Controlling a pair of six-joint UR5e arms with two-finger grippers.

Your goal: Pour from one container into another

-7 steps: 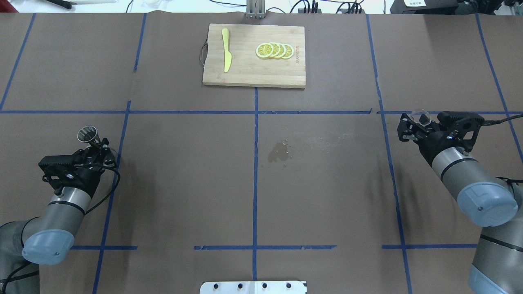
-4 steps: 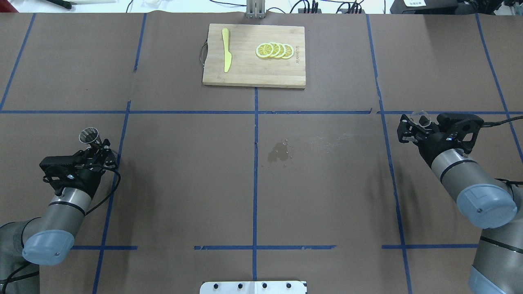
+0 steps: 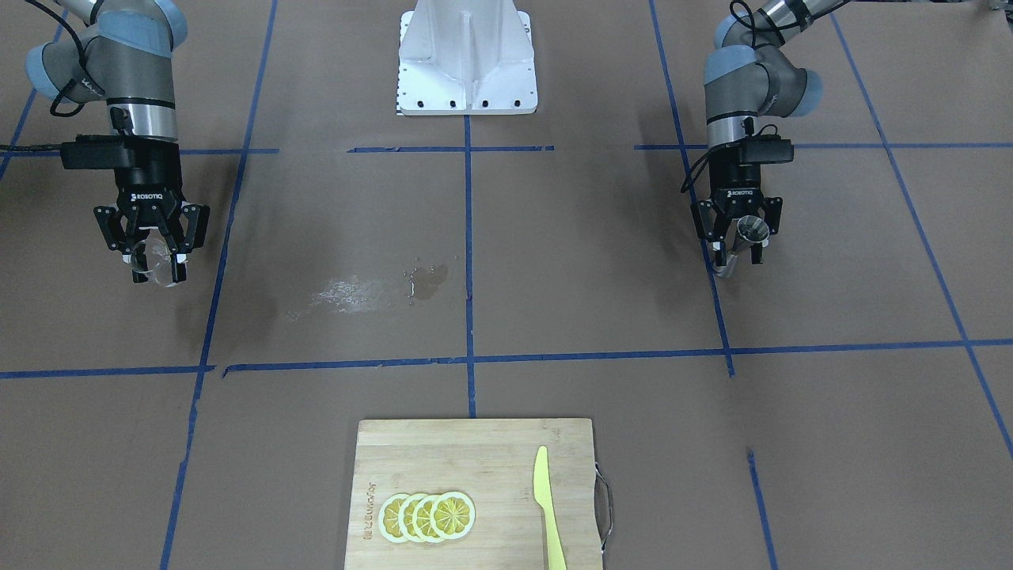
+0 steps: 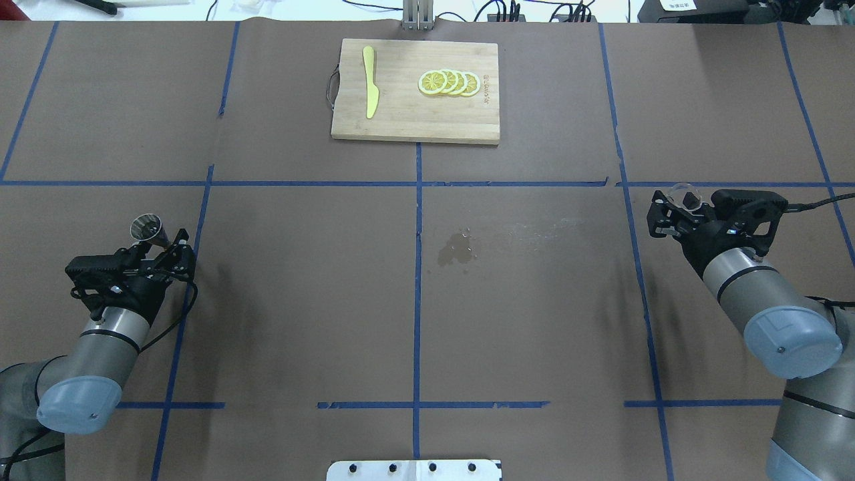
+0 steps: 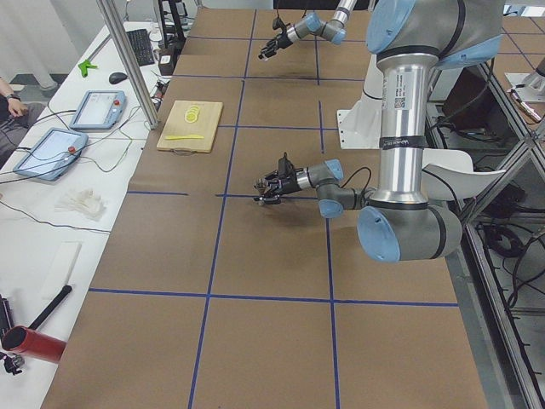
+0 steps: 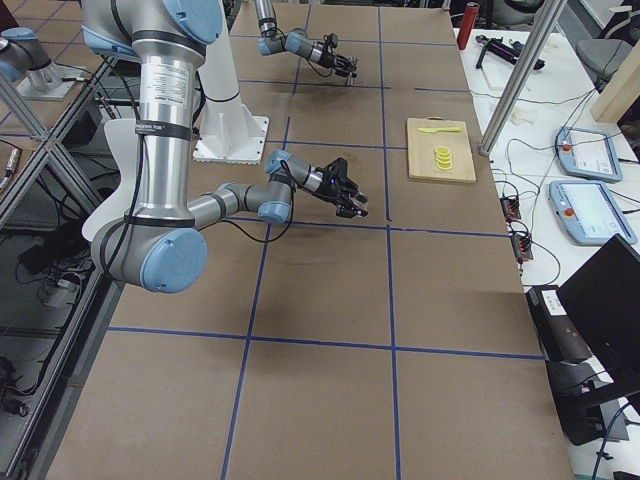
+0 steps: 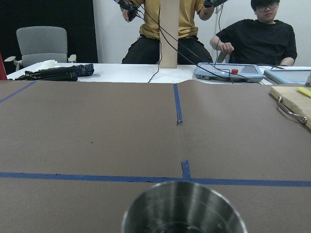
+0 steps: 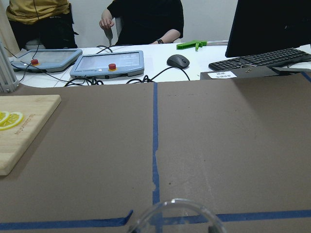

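**Q:** Where are the two containers?

**A:** Seen from overhead, the jigger [image 4: 146,228] is at 9 o'clock on the table [image 4: 300,300] and the glass cup [image 4: 687,194] at 3 o'clock, well apart. The left gripper [image 4: 161,246] is opening around the jigger at its waist. The right gripper [image 4: 673,212] has its jaws closed around the cup.

**Q:** What does the pour turn on?

**A:** On closing that gap. From the cup, the jigger lies straight toward 9 o'clock, across the whole middle of the table. Neither arm is nearer the other's container, so they would likely have to meet near the centre. The jigger's long axis stands about upright, mouth up.

**Q:** Is anything inside them?

**A:** Hard to say. The jigger's bowl looks dark in the left wrist view, and only the cup's clear rim shows in the right wrist view.

**Q:** Anything else?

**A:** A wet patch [image 4: 457,248] at the centre. At 12 o'clock, a cutting board [image 4: 401,123] with lemon slices [image 4: 449,83] and a yellow knife [image 4: 370,80].
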